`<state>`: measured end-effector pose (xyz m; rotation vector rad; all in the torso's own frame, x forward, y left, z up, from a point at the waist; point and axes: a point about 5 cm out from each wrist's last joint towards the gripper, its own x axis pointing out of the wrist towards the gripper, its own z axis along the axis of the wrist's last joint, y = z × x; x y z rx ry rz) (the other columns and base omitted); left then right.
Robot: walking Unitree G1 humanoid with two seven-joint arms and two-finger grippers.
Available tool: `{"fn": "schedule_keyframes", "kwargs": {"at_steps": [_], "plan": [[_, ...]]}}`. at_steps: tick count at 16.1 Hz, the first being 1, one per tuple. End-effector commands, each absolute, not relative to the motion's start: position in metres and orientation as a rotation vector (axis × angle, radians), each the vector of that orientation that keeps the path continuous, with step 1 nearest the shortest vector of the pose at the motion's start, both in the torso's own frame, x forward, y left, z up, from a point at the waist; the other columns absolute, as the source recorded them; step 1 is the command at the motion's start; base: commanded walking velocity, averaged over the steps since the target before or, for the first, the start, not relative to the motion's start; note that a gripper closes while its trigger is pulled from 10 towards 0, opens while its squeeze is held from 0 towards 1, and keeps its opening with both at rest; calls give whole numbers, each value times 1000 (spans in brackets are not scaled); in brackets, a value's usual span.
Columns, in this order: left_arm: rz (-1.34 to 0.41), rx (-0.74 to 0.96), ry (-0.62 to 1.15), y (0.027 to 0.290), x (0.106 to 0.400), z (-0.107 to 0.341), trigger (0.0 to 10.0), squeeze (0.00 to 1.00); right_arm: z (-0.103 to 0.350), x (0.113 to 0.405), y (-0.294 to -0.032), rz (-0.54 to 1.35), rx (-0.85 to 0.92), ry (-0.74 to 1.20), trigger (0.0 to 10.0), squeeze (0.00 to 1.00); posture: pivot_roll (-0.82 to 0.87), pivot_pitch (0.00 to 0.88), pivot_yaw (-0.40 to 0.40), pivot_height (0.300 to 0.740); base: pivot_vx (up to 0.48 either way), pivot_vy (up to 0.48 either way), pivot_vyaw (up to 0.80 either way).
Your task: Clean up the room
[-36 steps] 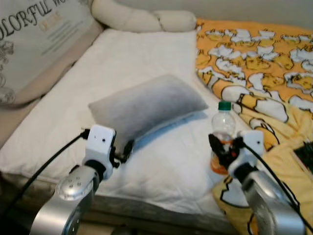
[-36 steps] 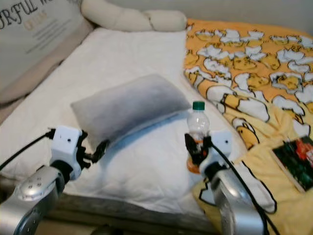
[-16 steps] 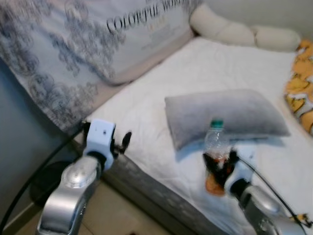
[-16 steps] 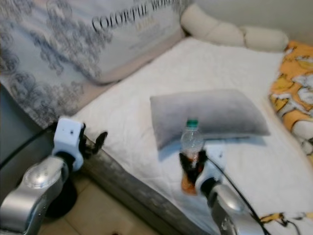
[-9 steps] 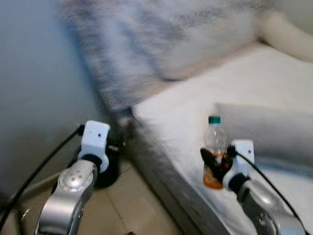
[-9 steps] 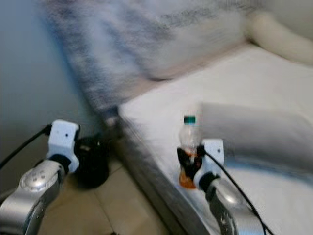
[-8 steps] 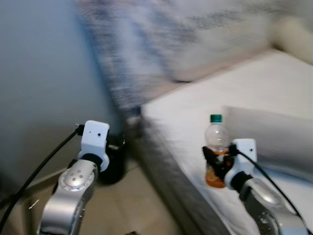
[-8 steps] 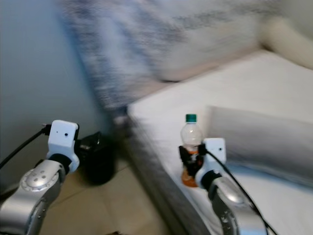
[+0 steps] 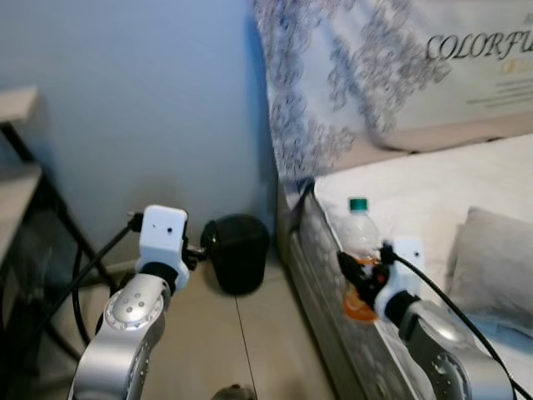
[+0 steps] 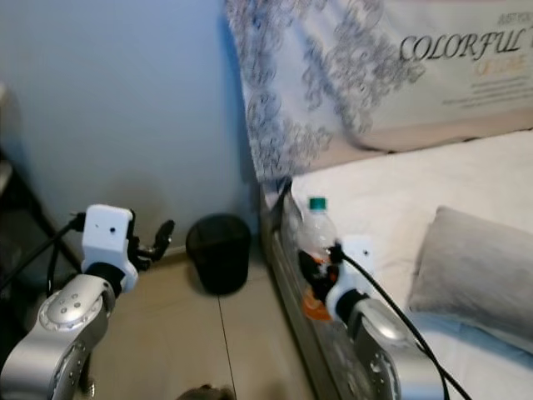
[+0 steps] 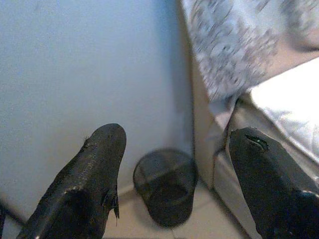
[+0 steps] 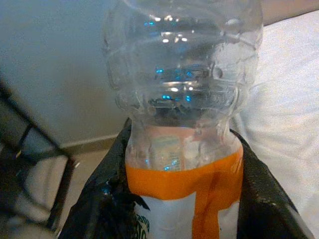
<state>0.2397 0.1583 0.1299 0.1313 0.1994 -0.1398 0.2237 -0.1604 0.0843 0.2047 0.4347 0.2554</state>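
Left eye view: the right pincer (image 9: 360,271) is clamped around the waist of a clear plastic bottle (image 9: 358,250) with a green cap and orange label, carried upright over the edge of the bed (image 9: 400,187), probably so nothing spills on the way to disposal. Ahead and to the left of that pincer a black waste bin (image 9: 238,252) stands on the floor against the blue wall, a likely destination. A grey pillow (image 9: 495,271) lies on the bed to the right of the bottle, cut off by the frame edge.

Right eye view: the left pincer (image 10: 158,236) is raised at about the bin's height with nothing in it; its fingers overlap here, so their spread is hard to judge.

Left wrist view: the left pincer's fingers (image 11: 99,159) stand wide apart, the bin framed between them and well beyond the tips. The bin's contents cannot be made out.

Right wrist view: the bottle sits between the two black fingers (image 12: 112,194), which press its label band. The bottle's cap and base are cut off, and its liquid level is unclear.
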Motion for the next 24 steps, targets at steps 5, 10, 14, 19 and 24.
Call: {"fn": "schedule_keyframes", "kwargs": {"at_steps": [5,10,14,19,24], "plan": [[-136,155,185,163,241,134,10000,0,86,225,-153,312,164,413,10000,0,42,0,9,740,273,0,0],[-126,158,187,166,239,135,10000,0,85,228,-147,357,155,417,10000,0,60,0,1,740,272,0,748],[-125,163,188,166,239,135,10000,0,83,229,-146,375,145,417,10000,0,65,0,0,740,272,0,0],[-131,167,190,165,239,135,10000,0,80,232,-147,390,126,421,10000,0,68,0,1,740,269,0,0],[-134,168,200,167,239,134,10000,0,78,234,-146,387,125,425,10000,0,70,0,5,740,268,0,160]]}}
